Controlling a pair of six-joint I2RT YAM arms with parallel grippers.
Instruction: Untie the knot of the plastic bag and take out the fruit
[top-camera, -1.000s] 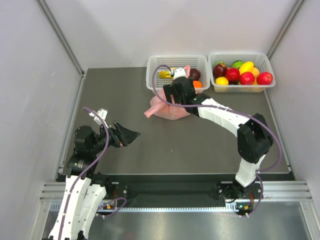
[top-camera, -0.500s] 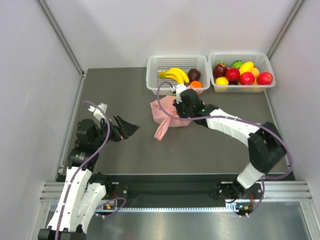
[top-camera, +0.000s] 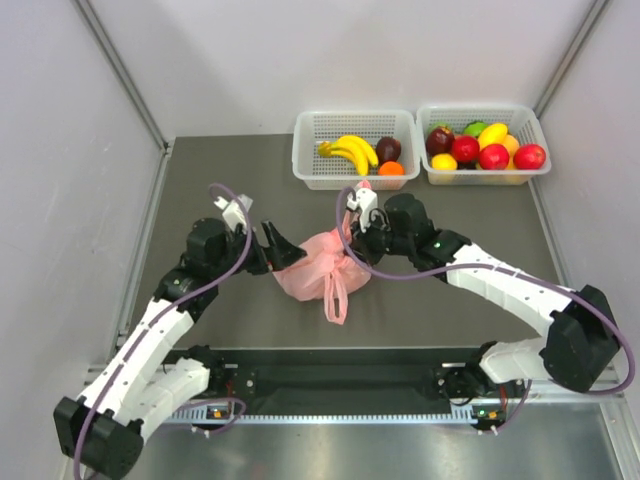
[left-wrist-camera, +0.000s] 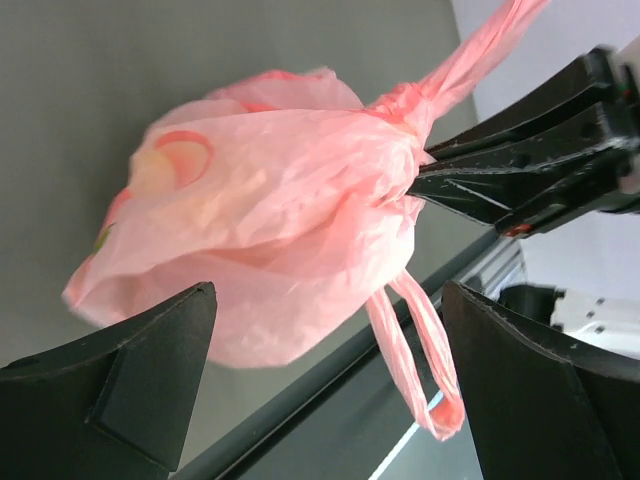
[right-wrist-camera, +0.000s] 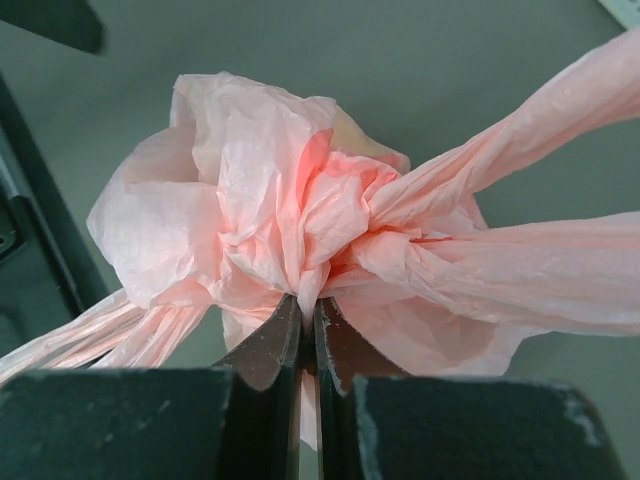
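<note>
Untying is the step in hand, by my reading: the plastic bag (top-camera: 322, 272) lies at the centre of the top view; its knot (right-wrist-camera: 335, 225) is tight and not yet undone; the right gripper (right-wrist-camera: 308, 335) is pressed together on a fold of pink plastic just under that knot; the left gripper (left-wrist-camera: 325, 300) is spread wide at the bag's side; the fruit (left-wrist-camera: 165, 165) shows only faintly through the plastic. Next, the left probably has to pinch a handle loop (left-wrist-camera: 420, 350) and draw it away from the right's hold.
</note>
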